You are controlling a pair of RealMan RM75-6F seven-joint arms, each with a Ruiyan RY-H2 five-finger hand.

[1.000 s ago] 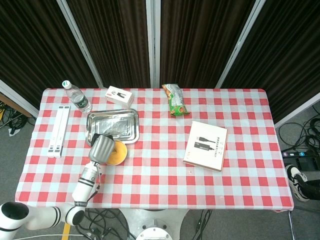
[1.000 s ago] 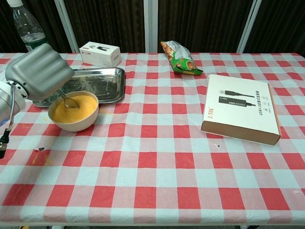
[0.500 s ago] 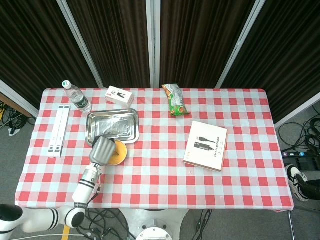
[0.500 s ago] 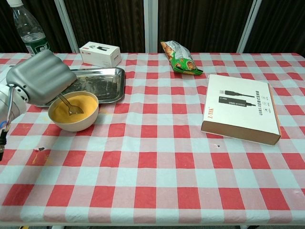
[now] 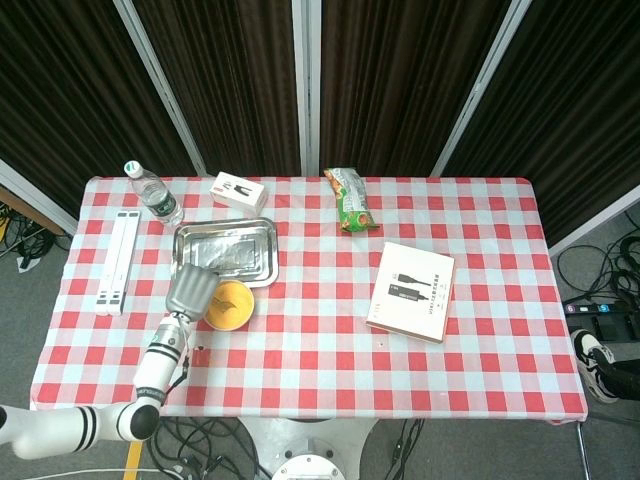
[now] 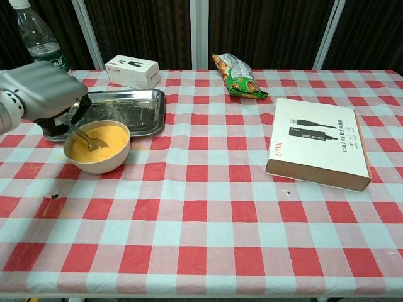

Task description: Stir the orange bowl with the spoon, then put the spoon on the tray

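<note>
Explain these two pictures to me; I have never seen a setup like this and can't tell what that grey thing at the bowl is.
The grey thing is the robot's left hand, on a white arm. It holds a spoon whose tip dips into the orange bowl. The right hand is not in either picture. One picture looks down from the robot's head, the other looks forward from its chest.

On the checked table behind the bowl sits a metal tray. Also there: a water bottle, a small white box, a snack bag, a flat cable box, and white strips at the left edge.
</note>
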